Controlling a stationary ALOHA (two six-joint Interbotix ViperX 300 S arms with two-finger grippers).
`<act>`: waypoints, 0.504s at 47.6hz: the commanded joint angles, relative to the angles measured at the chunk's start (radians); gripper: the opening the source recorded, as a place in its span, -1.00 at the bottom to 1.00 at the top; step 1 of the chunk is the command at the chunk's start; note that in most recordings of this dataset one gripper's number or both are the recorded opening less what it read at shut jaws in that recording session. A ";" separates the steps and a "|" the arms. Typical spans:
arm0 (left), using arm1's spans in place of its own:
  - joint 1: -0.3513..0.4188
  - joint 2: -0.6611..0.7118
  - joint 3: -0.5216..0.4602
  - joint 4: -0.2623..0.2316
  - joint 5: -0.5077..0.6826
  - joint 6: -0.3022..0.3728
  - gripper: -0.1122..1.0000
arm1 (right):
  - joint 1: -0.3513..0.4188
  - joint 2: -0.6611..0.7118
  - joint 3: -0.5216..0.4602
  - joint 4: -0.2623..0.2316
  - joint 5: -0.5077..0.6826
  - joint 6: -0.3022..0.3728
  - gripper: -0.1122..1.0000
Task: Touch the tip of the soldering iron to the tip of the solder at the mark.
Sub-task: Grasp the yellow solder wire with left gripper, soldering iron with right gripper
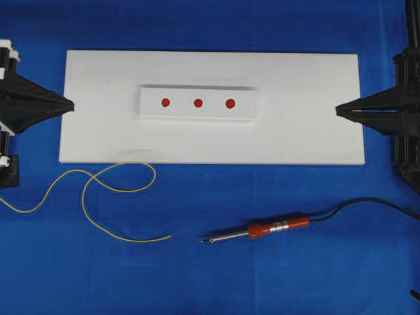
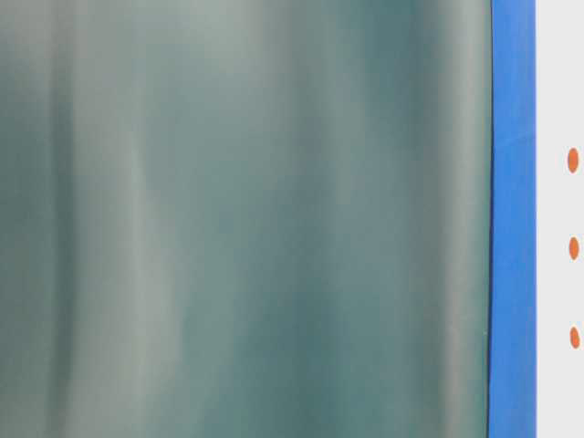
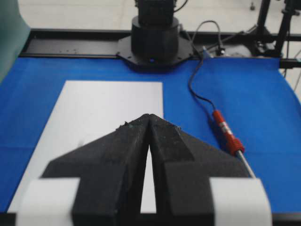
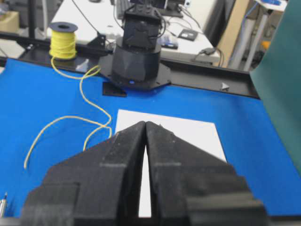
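Both your left gripper (image 1: pixel 71 105) and right gripper (image 1: pixel 337 109) are pinched together and empty, at either end of the white board (image 1: pixel 98 138). Just below the board lie the soldering iron (image 1: pixel 259 231) and the solder (image 1: pixel 118 197). Grasp the iron's rigid handle; the solder is light, springy, bends easily.
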 commanded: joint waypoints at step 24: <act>-0.210 0.138 -0.009 0.000 -0.072 -0.006 -0.79 | 0.224 0.110 -0.032 0.011 0.025 0.089 -0.89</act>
